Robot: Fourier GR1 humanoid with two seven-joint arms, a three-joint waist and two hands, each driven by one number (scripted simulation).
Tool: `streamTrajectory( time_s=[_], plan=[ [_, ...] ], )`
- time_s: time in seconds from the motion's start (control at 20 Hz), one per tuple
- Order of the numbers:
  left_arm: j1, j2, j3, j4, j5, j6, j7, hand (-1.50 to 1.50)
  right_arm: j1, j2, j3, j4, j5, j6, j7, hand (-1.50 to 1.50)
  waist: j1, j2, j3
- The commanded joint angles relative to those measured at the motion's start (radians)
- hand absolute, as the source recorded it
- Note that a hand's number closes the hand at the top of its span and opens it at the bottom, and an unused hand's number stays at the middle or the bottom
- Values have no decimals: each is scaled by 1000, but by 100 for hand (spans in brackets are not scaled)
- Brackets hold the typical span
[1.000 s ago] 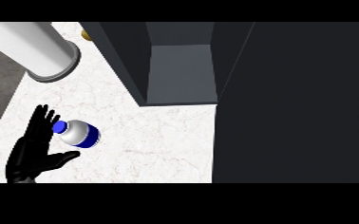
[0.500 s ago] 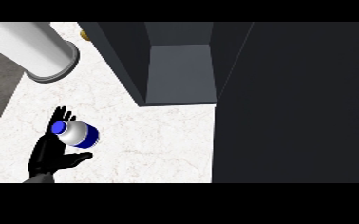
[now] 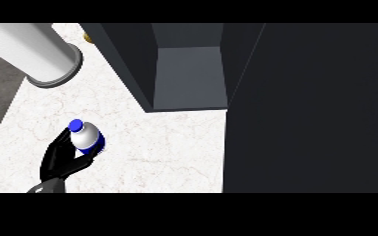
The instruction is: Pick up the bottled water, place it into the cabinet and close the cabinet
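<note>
Left hand [image 3: 60, 161]: black, entering from the lower left edge of the head view; fingers and thumb curled round the lower body of the bottle, pinching it from both sides. Right hand: not in view

Bottled water [image 3: 86, 138]: small white plastic bottle with a blue cap and a blue band, held in the left hand above the white marbled counter top [image 3: 170, 145], cap pointing up and away from the robot. Whether its base touches the counter cannot be told. Judged as grasp made, carry to the cabinet not yet done

Cabinet [image 3: 184, 75]: dark grey box standing on the counter, well apart from the bottle, up and to the right; its grey interior floor shows through the opening, so it stands ready to receive the bottle. The dark panel [image 3: 303, 110] filling the right side is likely its swung-out door, left so for loading

Pale grey cylinder [image 3: 40, 55]: at the upper left, purpose unclear
</note>
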Motion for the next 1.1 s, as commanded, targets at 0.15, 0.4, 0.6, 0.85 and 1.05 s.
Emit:
streamTrajectory(
  time_s=[0.15,0.4,0.6,0.85,1.05],
  plan=[
    [1,9,-60,89,-128,133,-239,150,23,-35,-20,-127,1,-21,33,-150,7,7,-4],
    [-34,-89,-123,92,-193,246,-309,150,89,-54,20,-134,32,-33,12,-150,9,1,-2],
    [-25,-178,-183,59,-231,259,-306,150,88,-51,33,-125,43,-49,-10,-150,18,-4,0],
    [-34,-240,-227,4,-209,266,-246,150,88,-90,-14,-102,1,-45,-35,-150,28,-7,2],
    [-50,-242,-312,-48,-123,263,-194,150,109,-99,20,-159,9,-74,-4,-150,26,-8,1]
  ],
)
